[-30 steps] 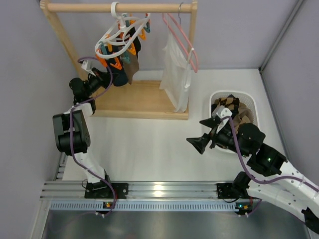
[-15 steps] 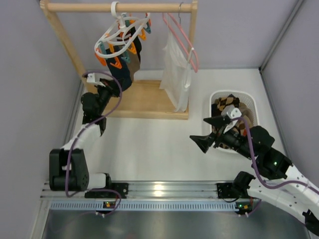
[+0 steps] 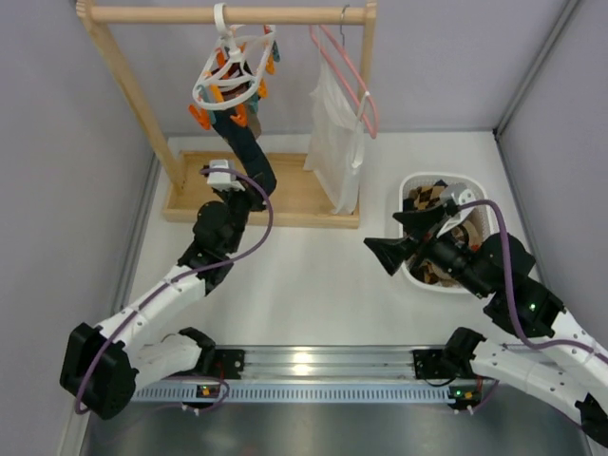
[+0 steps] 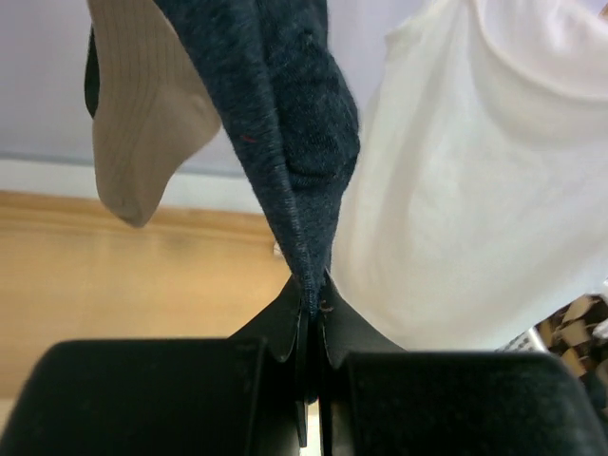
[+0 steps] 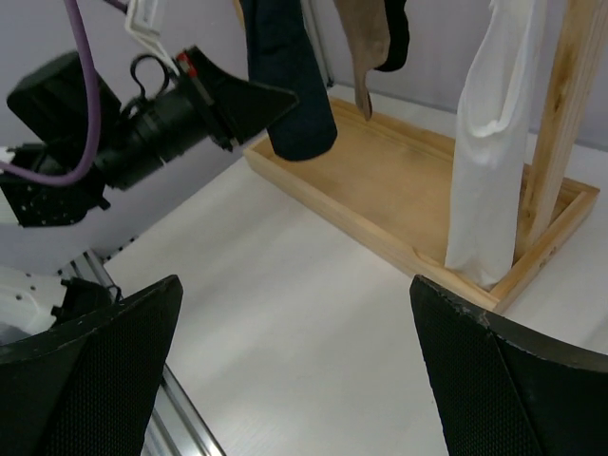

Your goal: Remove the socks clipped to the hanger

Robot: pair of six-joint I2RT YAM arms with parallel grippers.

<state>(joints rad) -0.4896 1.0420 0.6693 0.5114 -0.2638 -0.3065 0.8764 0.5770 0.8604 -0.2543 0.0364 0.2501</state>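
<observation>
The white clip-hanger with orange and teal clothespins hangs from the wooden rail, tilted. A dark teal sock stretches down from it, taut. My left gripper is shut on this sock's toe end, and the wrist view shows the sock pinched between the jaws. A tan sock hangs beside it. The dark sock and a brown sock also show in the right wrist view. My right gripper is open and empty, left of the basket.
A white basket at the right holds argyle socks. A white garment hangs on a pink wire hanger beside the clip-hanger. The wooden rack's base tray lies under the rail.
My left arm has swung right and toward the front with the dark sock held, pulling it taut. The clip-hanger has tilted and swung. My right gripper has risen slightly.
</observation>
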